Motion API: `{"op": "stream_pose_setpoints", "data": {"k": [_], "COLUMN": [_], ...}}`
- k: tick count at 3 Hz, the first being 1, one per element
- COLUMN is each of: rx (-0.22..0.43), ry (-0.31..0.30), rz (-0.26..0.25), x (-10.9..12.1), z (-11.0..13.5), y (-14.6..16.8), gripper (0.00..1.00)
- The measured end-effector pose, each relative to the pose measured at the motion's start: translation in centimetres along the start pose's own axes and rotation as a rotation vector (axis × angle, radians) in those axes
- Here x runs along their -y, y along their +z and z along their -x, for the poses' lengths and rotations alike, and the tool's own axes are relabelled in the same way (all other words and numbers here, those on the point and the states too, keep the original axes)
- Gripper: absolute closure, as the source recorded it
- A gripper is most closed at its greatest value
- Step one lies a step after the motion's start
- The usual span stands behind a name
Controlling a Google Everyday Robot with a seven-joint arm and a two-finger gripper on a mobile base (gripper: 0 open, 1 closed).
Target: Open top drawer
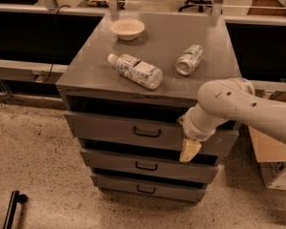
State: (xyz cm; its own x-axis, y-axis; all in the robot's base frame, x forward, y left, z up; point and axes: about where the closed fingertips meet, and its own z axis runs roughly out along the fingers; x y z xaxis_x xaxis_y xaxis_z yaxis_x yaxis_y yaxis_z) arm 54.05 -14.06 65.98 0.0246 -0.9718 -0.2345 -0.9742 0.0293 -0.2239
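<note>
The top drawer (pixel 109 127) is the wide grey front with a small black bar handle (pixel 147 133) at its centre. It stands a little out from the cabinet, with a dark gap above it. My gripper (pixel 189 150) hangs from the white arm (pixel 229 101), pointing down in front of the drawer's right end, to the right of the handle and apart from it. Its cream tip reaches the drawer's lower edge.
On the cabinet top (pixel 167 32) lie a plastic bottle (pixel 136 70) and a can (pixel 189 59), with a bowl (pixel 127 28) at the back. Two shorter drawers (pixel 146 165) (pixel 145 189) sit below. A cardboard box (pixel 269 149) stands at the right.
</note>
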Motion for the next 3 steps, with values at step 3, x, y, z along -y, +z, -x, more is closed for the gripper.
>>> {"op": "stream_pose_setpoints", "data": {"k": [3], "rx": [-0.011], "ry": [-0.020], "rz": [0.076], "x": [-3.5], "z": [-0.8], "y": [-1.0], "gripper": [0.43]}}
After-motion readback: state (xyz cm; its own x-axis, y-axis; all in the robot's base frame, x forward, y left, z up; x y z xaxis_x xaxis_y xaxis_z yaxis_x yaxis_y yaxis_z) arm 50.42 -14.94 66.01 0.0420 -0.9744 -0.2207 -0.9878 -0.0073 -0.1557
